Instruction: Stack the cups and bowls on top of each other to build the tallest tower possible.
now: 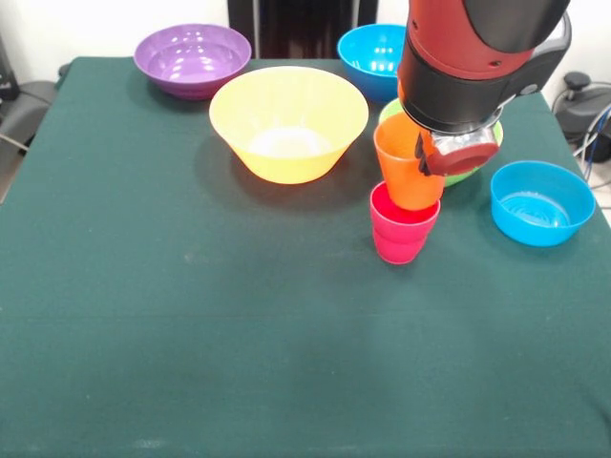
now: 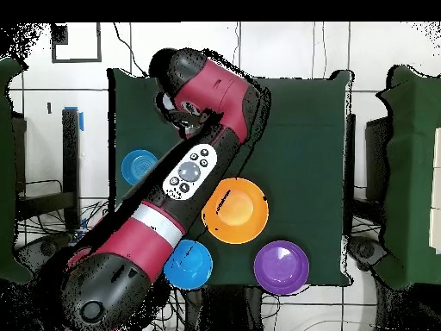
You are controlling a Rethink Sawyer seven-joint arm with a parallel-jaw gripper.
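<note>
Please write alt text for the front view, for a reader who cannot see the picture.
A red and black robot arm holds an orange cup that is tilted just over a red-pink cup on a green table. Behind them stand a big yellow bowl, a purple bowl, two blue bowls and a green bowl partly hidden by the arm.

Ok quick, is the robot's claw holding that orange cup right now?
Gripper: it sits at the rim of the small orange plastic cup, which is just over the red-pink plastic cup; it is gripping the orange cup.
</note>
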